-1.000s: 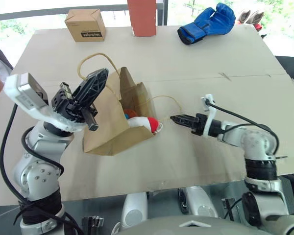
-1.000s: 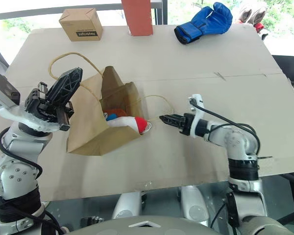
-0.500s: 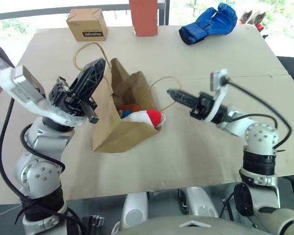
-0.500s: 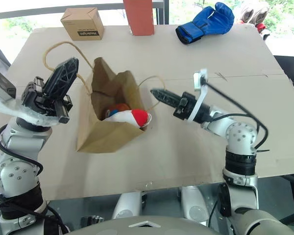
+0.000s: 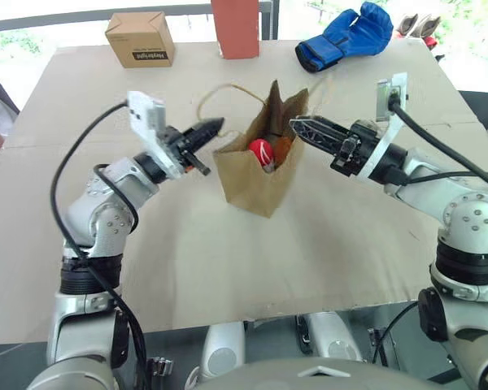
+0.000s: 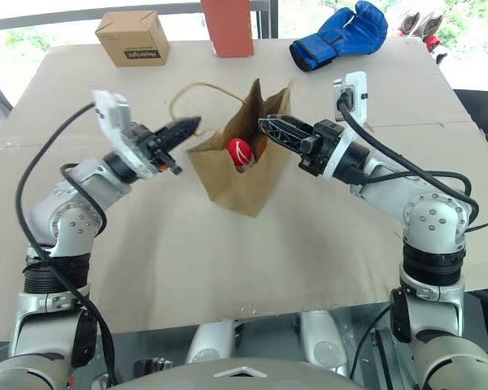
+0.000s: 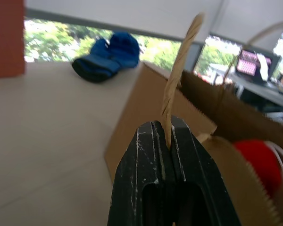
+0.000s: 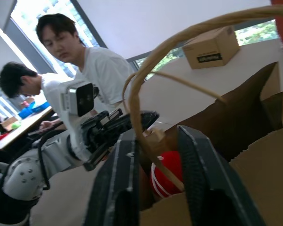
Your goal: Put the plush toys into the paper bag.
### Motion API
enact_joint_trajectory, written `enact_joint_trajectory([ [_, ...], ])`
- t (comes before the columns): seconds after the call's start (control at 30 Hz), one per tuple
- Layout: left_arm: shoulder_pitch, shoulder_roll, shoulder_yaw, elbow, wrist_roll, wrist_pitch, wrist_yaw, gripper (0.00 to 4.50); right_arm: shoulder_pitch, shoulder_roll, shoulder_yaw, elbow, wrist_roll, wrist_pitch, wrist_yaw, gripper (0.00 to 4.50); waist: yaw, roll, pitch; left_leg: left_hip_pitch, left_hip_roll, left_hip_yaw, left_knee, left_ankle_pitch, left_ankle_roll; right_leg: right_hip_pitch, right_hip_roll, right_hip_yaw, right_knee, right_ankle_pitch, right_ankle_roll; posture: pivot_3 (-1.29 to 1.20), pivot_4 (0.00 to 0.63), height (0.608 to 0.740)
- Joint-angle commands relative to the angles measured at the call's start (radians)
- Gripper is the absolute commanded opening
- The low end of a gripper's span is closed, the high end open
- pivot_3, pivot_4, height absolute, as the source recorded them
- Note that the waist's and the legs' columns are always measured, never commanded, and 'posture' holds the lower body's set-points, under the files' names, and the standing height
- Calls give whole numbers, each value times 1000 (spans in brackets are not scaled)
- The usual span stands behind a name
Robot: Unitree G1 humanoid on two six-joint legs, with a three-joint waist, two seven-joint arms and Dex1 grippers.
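Left eye view is showing the paper bag [image 5: 256,175] standing upright on the tan table [image 5: 228,268], its mouth gaping upward and its brown kraft sides creased. Inside the bag, the white cone toy's red end [image 5: 261,151] is poking up at the opening, with a patch of the brown bear [image 5: 283,147] lying just beside it, deeper in the bag. One twine handle [image 5: 228,91] is looping up on the bag's left side.

The left gripper [image 5: 214,126] is sitting just left of the bag's rim, its fingers pressed together on that twine handle; the left wrist view is showing the twisted cord [image 7: 179,80] rising out from between the shut fingertips. The right gripper [image 5: 302,126] is reaching over the bag's right edge with its fingers spread apart; in the right wrist view the other handle loop [image 8: 146,94] is passing between the two fingers [image 8: 198,174], and whether they are touching it cannot be told.

Beyond the bag, a small cardboard box [image 5: 140,38], a red block [image 5: 236,28] and a blue glove [image 5: 343,36] are lying along the table's far edge.

Compared with a second ago, the bag is now standing up rather than lying slumped on its side, and both grippers are closer to its mouth, the right one also higher.
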Motion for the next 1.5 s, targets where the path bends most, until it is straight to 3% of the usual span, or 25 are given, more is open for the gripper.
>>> enact_joint_trajectory([
  [0.03, -38, 16, 76, 15, -64, 48, -57, 341, 16, -52, -25, -76, 19, -3, 21, 2726, 1, 0, 0, 0, 0, 0, 0, 0, 0, 0, 0, 0, 0, 0, 0, 0, 150, 740],
  [0.1, -37, 27, 111, 13, -73, 64, -54, 1014, 39, -113, -54, -117, 71, 22, 47, 2738, 1, 0, 0, -1, 0, 0, 0, 0, 0, 0, -1, 0, 0, 0, 0, 0, 150, 740],
  [0.27, 27, 99, 200, -22, -99, 137, -71, 3444, 119, -298, -129, -187, 186, 49, 113, 2738, 3, 0, 0, 0, 0, 0, 0, 0, 0, 1, -1, 0, -1, 0, 0, 0, 150, 740],
  [0.33, 75, 144, 225, -50, -80, 140, -91, 4411, 147, -342, -142, -197, 199, 43, 135, 2193, 0, 0, 0, 1, 0, 1, 0, 0, 0, 1, -1, 0, -1, 0, 0, 0, 150, 740],
  [0.37, 109, 168, 235, -75, -75, 139, -112, 4500, 161, -367, -132, -209, 177, 40, 167, 1826, -2, 0, 0, 1, 0, 1, 0, 0, 0, 1, -1, 0, -1, 0, 0, 0, 150, 740],
  [0.47, 197, 195, 242, -156, -100, 153, -165, 4500, 176, -410, -20, -229, 1, -11, 243, 343, 0, 0, 0, 2, 0, 2, 0, 0, 0, 1, -1, 1, -1, 0, 0, 0, 150, 740],
  [0.5, 230, 193, 225, -189, -95, 153, -174, 4500, 171, -407, 51, -218, -97, -48, 261, 66, 1, 0, 0, 2, 0, 2, 0, 0, 0, 1, -2, 1, -1, -1, -1, 0, 150, 740],
  [0.63, 251, 99, 115, -232, -23, 110, -129, 4500, 96, -319, 361, -33, -494, -276, 352, 66, 4, 0, 0, 4, 0, 4, 1, 0, 0, 2, -3, 2, -3, -3, -2, 0, 150, 740],
  [0.77, 191, 15, 22, -221, 26, 89, -115, 4500, 15, -185, 475, 150, -645, -417, 458, 66, 8, 0, 0, 1, 0, 4, 5, 0, 0, 2, -3, 2, -3, 0, -1, 0, 150, 740],
  [1.03, 170, -83, -50, -248, 135, 15, -54, 4500, -36, -3, 485, 337, -755, -509, 540, 66, 7, 0, 0, 1, 0, 2, 1, 0, 0, 2, -1, 1, -2, 1, 0, 0, 150, 740],
  [1.17, 180, -158, -101, -272, 263, -43, 73, 4500, -22, 71, 456, 385, -767, -534, 541, 66, 7, 0, 0, 2, 0, 2, 2, 0, 0, 2, -1, 1, -1, 1, 0, 0, 150, 740],
  [1.33, 159, -288, -86, -225, 299, -49, 223, 4500, 30, 102, 438, 354, -786, -541, 535, 66, 16, 0, 0, 2, 0, 2, 4, 0, 0, 3, -1, 1, 1, 1, 0, 0, 150, 740],
  [1.5, 137, -329, -93, -165, 317, -120, 191, 2482, 134, 50, 393, 194, -783, -512, 516, 0, 25, 0, 0, 2, 0, 1, 5, 0, 0, 4, -1, 0, 2, 1, 0, 0, 150, 740],
])
